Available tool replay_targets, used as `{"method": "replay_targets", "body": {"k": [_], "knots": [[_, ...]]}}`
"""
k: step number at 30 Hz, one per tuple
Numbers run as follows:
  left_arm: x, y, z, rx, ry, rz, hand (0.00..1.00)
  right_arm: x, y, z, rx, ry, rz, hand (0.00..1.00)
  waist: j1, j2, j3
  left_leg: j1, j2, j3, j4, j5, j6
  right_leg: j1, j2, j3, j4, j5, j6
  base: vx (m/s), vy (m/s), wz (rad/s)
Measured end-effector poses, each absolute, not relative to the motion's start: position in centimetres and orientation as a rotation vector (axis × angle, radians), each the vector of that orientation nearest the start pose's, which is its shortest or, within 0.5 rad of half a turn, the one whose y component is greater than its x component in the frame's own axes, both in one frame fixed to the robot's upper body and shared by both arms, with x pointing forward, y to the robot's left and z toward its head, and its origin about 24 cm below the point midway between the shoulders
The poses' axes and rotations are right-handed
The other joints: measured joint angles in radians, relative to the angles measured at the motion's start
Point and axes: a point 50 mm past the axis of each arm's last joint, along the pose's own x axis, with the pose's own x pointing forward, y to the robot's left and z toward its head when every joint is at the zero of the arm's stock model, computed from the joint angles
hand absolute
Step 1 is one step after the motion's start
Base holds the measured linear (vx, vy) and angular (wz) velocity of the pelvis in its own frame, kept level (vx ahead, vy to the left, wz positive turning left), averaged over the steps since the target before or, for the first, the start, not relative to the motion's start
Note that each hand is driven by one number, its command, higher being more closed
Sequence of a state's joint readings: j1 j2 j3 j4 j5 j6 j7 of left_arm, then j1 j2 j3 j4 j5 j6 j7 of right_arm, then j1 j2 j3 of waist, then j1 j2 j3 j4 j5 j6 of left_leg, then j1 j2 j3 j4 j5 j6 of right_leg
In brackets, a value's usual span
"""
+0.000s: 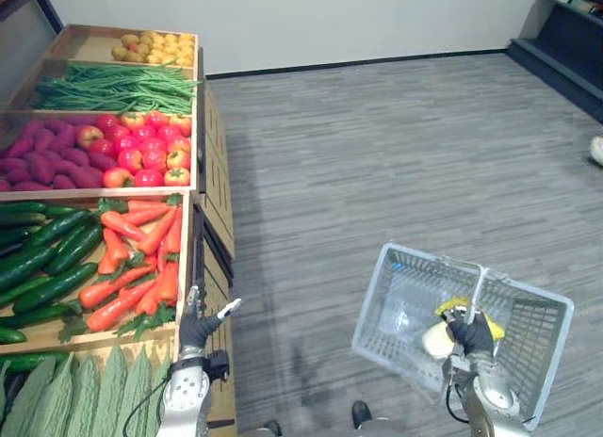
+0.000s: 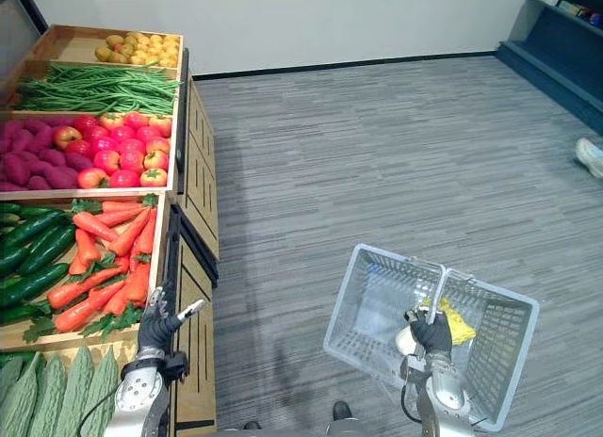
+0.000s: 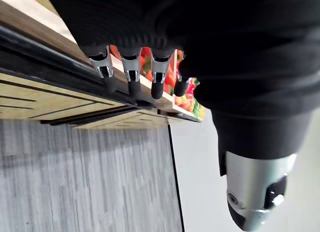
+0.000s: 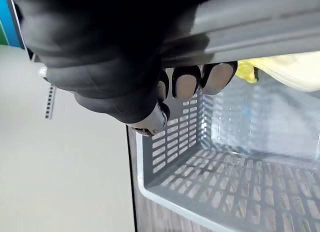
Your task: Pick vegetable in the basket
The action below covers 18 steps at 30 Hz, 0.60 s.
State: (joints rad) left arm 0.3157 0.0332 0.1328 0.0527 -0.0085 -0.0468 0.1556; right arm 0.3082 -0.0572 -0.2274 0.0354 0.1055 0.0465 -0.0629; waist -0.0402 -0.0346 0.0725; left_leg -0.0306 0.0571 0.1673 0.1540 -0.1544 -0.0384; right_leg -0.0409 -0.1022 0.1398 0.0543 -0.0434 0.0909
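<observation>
1. Grey plastic basket (image 1: 388, 315) sits lower right of the frame, over the carpet. Inside it is one vegetable, white at one end with yellow leaves at the other, tucked right by the hand, so I can't tell what it is.
2. The right hand (image 1: 471, 335) comes up from the bottom right, fingers curled tight round the basket's handle (image 4: 250, 27) with the thumb closing underneath.
3. The left hand (image 1: 200, 326) is at lower left, just at the front edge of the wooden stand (image 1: 215, 202). Its fingers are straight and a bit spread with the thumb sticking out to the right, and it's holding nothing.
4. Nearest to that hand are the carrots (image 1: 141, 258), piled in the bin just above it, not touching.
5. Left of the carrots are the cucumbers (image 1: 47, 258); along the bottom left edge are bumpy green gourds (image 1: 66, 390).
6. Further up the stand come red tomatoes (image 1: 141, 150) and purple sweet potatoes (image 1: 42, 159), then green beans (image 1: 118, 87), then yellow produce (image 1: 155, 47) at the top.
</observation>
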Motion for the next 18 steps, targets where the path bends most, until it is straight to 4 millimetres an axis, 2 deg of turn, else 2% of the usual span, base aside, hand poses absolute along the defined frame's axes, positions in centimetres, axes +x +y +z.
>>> {"method": "replay_targets", "body": {"k": [4,5,7,8,9,10,12,13,14,15,16,17,18], "knots": [[15.9,21.7,-3.2,0.057,0.330,0.407,0.00,16.7,-23.5,-2.6,-0.005,0.351,-0.378,1.00,0.008,-0.006,0.005,-0.030,0.027,0.023,0.117,-0.091,-0.002,-0.066,0.015,0.009,0.171,-0.089,0.004,0.06,-0.016,-0.20],[15.6,21.7,-3.3,0.054,0.342,0.418,0.00,17.1,-23.3,-2.5,-0.015,0.345,-0.369,1.00,0.017,-0.001,0.007,-0.028,0.047,0.038,0.146,-0.124,0.002,-0.120,0.030,-0.005,0.280,-0.098,0.009,0.04,-0.007,-0.63],[15.8,21.8,-3.2,0.058,0.337,0.428,0.00,17.4,-23.2,-2.3,-0.020,0.334,-0.364,1.00,0.022,-0.001,0.026,0.005,0.061,0.058,0.147,-0.146,0.012,-0.208,0.026,-0.079,0.502,-0.091,0.014,0.06,-0.002,-0.42],[16.2,21.6,-3.1,0.060,0.327,0.415,0.00,17.6,-23.1,-2.3,-0.026,0.332,-0.360,1.00,0.008,-0.004,0.056,0.057,0.063,0.058,0.145,-0.158,0.030,-0.271,0.008,-0.139,0.652,-0.099,-0.008,0.14,-0.002,-0.04],[16.3,21.3,-3.1,0.061,0.327,0.408,0.00,17.5,-23.0,-2.3,-0.028,0.336,-0.357,1.00,-0.001,-0.002,0.054,0.079,0.070,0.058,0.145,-0.176,0.028,-0.308,-0.005,-0.187,0.673,-0.139,-0.023,0.19,-0.019,-0.02],[16.4,21.3,-3.0,0.066,0.322,0.401,0.00,17.6,-23.0,-2.3,-0.030,0.335,-0.357,1.00,-0.001,-0.004,0.054,0.079,0.074,0.058,0.145,-0.184,0.023,-0.326,-0.009,-0.205,0.658,-0.147,-0.030,0.24,-0.047,0.08],[17.8,20.7,-2.8,0.078,0.299,0.362,0.00,17.7,-23.3,-2.1,-0.058,0.328,-0.354,1.00,-0.004,-0.006,0.056,0.095,0.087,0.031,0.137,-0.206,0.000,-0.390,0.000,-0.221,0.489,-0.129,-0.027,0.40,-0.127,0.29],[18.6,20.3,-3.0,0.070,0.301,0.349,0.00,18.0,-23.5,-1.9,-0.072,0.319,-0.351,1.00,-0.006,0.007,0.063,0.113,0.104,0.018,0.127,-0.216,-0.020,-0.401,0.019,-0.204,0.359,-0.065,-0.030,0.46,-0.179,0.38],[18.8,20.1,-3.1,0.070,0.304,0.342,0.00,18.0,-23.6,-1.8,-0.078,0.318,-0.350,1.00,-0.010,0.010,0.064,0.123,0.110,0.012,0.123,-0.218,-0.035,-0.399,0.030,-0.185,0.286,-0.019,-0.028,0.47,-0.222,0.52],[19.1,20.0,-3.1,0.080,0.302,0.332,0.00,18.1,-23.9,-1.8,-0.092,0.319,-0.348,1.00,-0.018,-0.003,0.061,0.141,0.109,-0.011,0.123,-0.231,-0.061,-0.380,0.036,-0.152,0.202,0.100,-0.009,0.47,-0.220,0.53],[19.5,19.3,-3.4,0.072,0.318,0.324,0.00,18.7,-24.5,-1.8,-0.127,0.325,-0.343,1.00,-0.028,0.045,0.083,0.174,0.142,-0.046,0.119,-0.240,-0.078,-0.368,0.064,-0.173,0.268,0.116,-0.036,0.46,-0.209,0.45],[19.6,19.1,-3.3,0.073,0.312,0.315,0.00,19.1,-24.5,-1.8,-0.133,0.327,-0.337,1.00,-0.025,0.050,0.090,0.182,0.153,-0.053,0.118,-0.214,-0.094,-0.377,0.066,-0.176,0.317,0.083,-0.056,0.45,-0.241,0.31],[19.6,18.6,-3.4,0.065,0.312,0.305,0.00,19.3,-24.2,-1.9,-0.133,0.328,-0.330,1.00,-0.024,0.054,0.089,0.196,0.153,-0.083,0.132,-0.168,-0.108,-0.397,0.064,-0.185,0.418,0.012,-0.075,0.46,-0.272,0.19]]}}
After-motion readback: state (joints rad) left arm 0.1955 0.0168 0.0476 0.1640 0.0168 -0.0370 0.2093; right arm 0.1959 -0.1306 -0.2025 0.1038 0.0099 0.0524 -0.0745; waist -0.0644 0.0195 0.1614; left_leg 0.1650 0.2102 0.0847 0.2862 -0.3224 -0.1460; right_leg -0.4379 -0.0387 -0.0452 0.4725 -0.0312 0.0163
